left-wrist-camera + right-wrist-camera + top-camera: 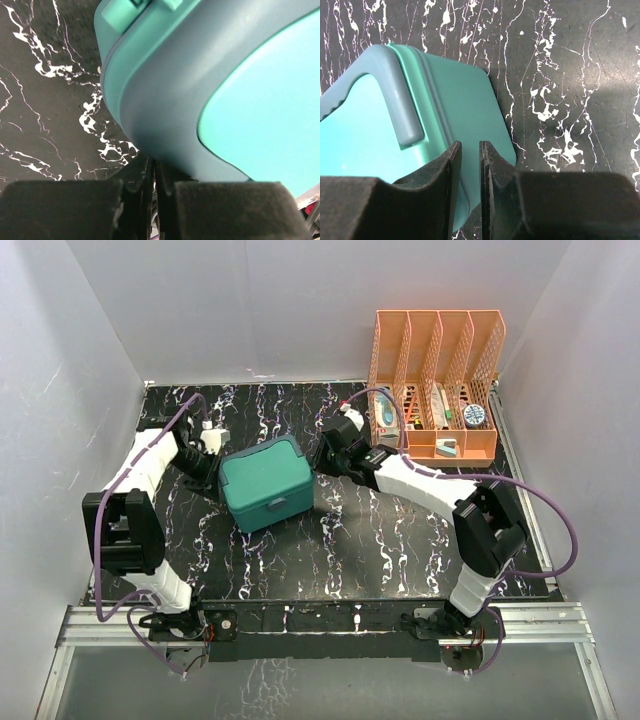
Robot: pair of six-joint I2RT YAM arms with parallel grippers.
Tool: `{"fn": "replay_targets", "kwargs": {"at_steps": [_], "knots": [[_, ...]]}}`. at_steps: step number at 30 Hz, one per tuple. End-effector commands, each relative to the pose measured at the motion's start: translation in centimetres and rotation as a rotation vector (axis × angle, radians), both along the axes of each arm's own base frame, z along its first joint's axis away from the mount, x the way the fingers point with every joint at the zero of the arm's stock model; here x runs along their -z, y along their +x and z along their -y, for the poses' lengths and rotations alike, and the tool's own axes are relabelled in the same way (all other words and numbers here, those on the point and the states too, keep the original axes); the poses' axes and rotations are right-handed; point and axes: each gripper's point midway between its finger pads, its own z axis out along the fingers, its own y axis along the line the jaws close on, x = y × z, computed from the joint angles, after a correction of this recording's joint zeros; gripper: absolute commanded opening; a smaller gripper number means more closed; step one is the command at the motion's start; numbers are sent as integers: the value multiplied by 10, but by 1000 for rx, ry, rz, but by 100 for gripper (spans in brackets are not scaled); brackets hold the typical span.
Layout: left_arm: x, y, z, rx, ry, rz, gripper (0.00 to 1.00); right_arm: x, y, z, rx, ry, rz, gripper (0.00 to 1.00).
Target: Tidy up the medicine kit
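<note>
We see the teal plastic medicine box with a grey carrying handle [266, 483] lying shut on the black marble-patterned desk [400, 550], a little left of the middle. Both arms press in on it from the two sides.

The left pincer [212, 455] sits against the box's far-left corner; in the left wrist view its fingers are almost together with nothing between them, so we judge it closed and empty. The right pincer [470, 185] is at the box's right edge, near the handle end; its fingers leave only a thin gap, and we cannot tell whether they pinch the rim or only touch it.

The orange mesh file rack [437, 380] stands at the far right with small items in its slots.

This scene fits a kit waiting to be opened and filled, and also one already closed after packing. In either case, we would keep the two pincers level, push so the askew box turns square to the desk, and avoid pressing on the front latch [275, 502].
</note>
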Motion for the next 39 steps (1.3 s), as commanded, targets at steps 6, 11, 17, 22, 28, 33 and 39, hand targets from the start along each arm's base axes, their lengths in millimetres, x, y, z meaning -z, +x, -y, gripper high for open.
{"fn": "replay_targets", "kwargs": {"at_steps": [6, 11, 17, 22, 28, 33, 39], "knots": [[-16, 33, 24, 4, -73, 44, 0, -20, -15, -19, 4, 78, 44, 20], [-15, 43, 27, 7, -70, 52, 0, -18, -26, -19, 11, 77, 38, 20], [-20, 45, 27, 3, -69, 63, 3, -18, -27, -8, 55, 46, 41, 25], [-48, 40, 16, -19, -73, 200, 95, -31, -22, 28, 161, -21, 77, 96], [-62, 23, -30, -205, 36, 438, 99, -34, -18, 86, 251, -64, 99, 98], [-48, 14, -40, -245, 62, 549, 99, -32, -16, 105, 257, -136, 126, 98], [-29, 23, -42, -288, 48, 573, 99, -30, -22, 113, 257, -157, 140, 98]]}}
